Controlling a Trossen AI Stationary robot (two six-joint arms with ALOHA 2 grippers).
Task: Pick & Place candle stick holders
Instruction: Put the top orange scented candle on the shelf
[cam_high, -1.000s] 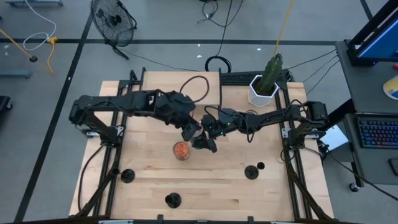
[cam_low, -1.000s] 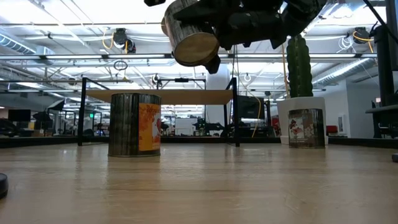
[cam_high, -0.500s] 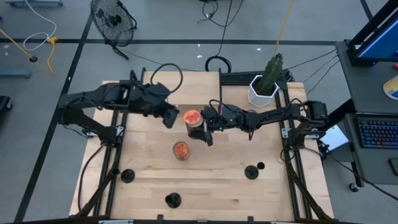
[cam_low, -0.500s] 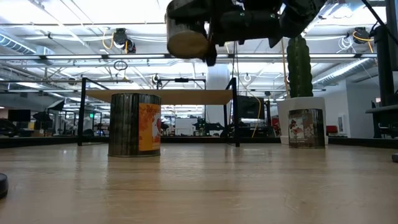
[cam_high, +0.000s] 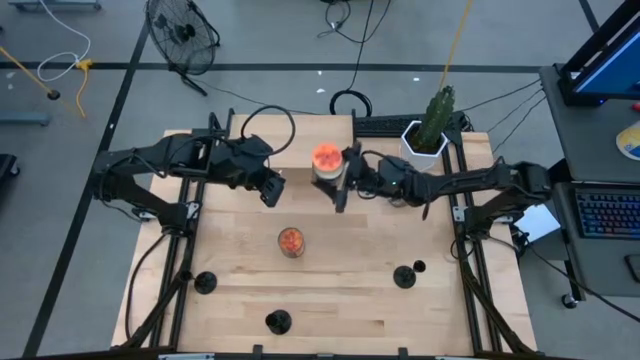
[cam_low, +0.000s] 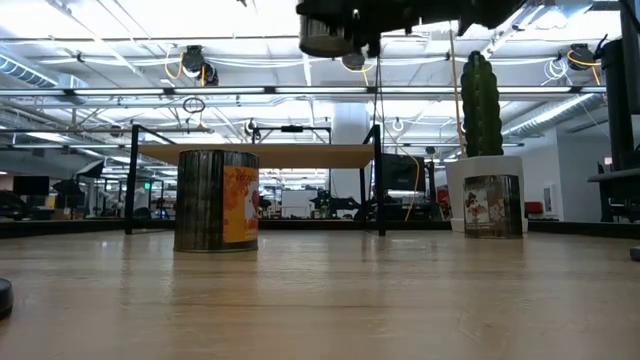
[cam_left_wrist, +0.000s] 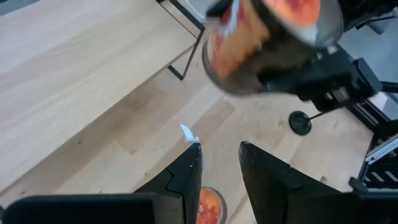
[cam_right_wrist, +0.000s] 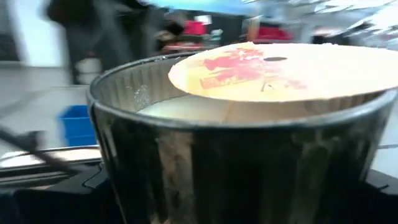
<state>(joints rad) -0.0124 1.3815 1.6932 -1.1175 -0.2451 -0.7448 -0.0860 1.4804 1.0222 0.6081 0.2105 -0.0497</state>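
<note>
Three black candle stick holders stand on their round bases near the table's near edge: one at the left (cam_high: 205, 283), one in the middle (cam_high: 277, 322), one at the right (cam_high: 404, 277), which also shows in the left wrist view (cam_left_wrist: 300, 122). Neither gripper touches them. High over the table's far middle, my right gripper (cam_high: 335, 178) is shut on a ribbed metal candle tin (cam_high: 326, 160) with an orange top, seen also in the low view (cam_low: 328, 35). My left gripper (cam_high: 272, 190) (cam_left_wrist: 221, 168) hovers to the tin's left, open by a narrow gap, with nothing between its fingers. My right gripper holds the tin by its ribbed side wall (cam_right_wrist: 236, 168), with a finger on either side. It comes at the tin about level, from the table's right. The tin stands upright with its orange top (cam_right_wrist: 273, 68) up, lifted high clear of the table. In the wrist view the tin hides the fingertips.
A second candle tin (cam_high: 291, 241) (cam_low: 216, 200) stands on the table's middle, below the grippers. A third tin (cam_low: 492, 205) stands before the white pot with a cactus (cam_high: 425, 143) at the far right. Bare wood lies between the tins and the holders.
My right gripper has risen and gone toward the far edge with the tin, rolling it from tipped, bottom toward the near edge, to upright. My left gripper drew back from the tin toward the table's left and far side, then kept still.
</note>
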